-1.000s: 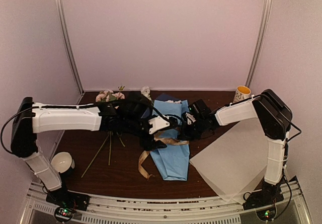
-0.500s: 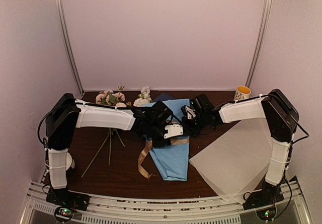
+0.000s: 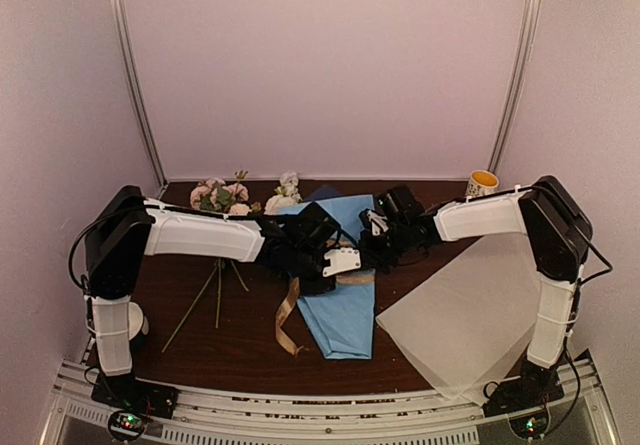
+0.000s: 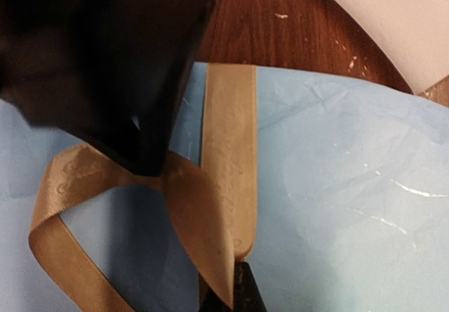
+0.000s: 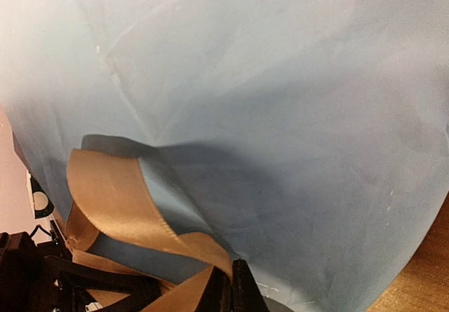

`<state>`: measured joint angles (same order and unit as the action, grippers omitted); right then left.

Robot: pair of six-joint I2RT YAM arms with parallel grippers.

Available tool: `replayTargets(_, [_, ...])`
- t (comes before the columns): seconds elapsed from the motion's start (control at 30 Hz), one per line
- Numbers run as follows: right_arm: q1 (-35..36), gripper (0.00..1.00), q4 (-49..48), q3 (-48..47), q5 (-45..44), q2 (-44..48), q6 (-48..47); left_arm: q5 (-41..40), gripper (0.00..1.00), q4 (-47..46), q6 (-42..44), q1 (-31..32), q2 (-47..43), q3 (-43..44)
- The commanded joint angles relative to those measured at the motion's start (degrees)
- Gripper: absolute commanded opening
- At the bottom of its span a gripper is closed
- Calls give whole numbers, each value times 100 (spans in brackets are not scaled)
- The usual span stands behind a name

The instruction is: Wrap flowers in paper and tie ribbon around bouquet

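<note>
As left hand (image 4: 237, 292) and right hand (image 5: 233, 285) pinch the ribbon (image 4: 228, 151), it crosses the paper (image 4: 337, 186).

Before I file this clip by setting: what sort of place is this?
Likely a robot test booth: plain pale walls, silver metal corner posts, dark brown wooden table with bolted arms.

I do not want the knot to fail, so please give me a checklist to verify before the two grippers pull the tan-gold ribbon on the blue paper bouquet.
1. Left gripper shut on the flat tan-gold satin ribbon: ok.
2. Right gripper shut on the ribbon: ok.
3. Ribbon lies across the light blue paper cone: ok.
4. Ribbon passes under the cone: cannot tell, the underside is hidden.
5. Ribbon loops pulled tight: not ok, they stand slack above the paper.
</note>
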<state>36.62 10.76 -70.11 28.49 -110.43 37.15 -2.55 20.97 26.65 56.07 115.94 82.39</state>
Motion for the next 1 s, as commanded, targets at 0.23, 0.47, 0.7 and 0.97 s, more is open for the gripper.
replayTargets(0.23, [90,14,362,-414,553,-213,-663,719,0,-1141,-391,-135,-1423,-1136])
replayTargets(0.47, [115,27,791,-424,804,-220,-1239,1382,0,-1723,-800,-357,-1887,-1555])
replayTargets(0.7, [170,24,1334,-407,1227,-15,-2180,1519,0,-1869,-1163,-640,-1774,-1647])
replayTargets(0.97, [161,27,2582,-962,1365,-12,-3289,1609,0,-2008,-1414,-694,-1533,-1612])
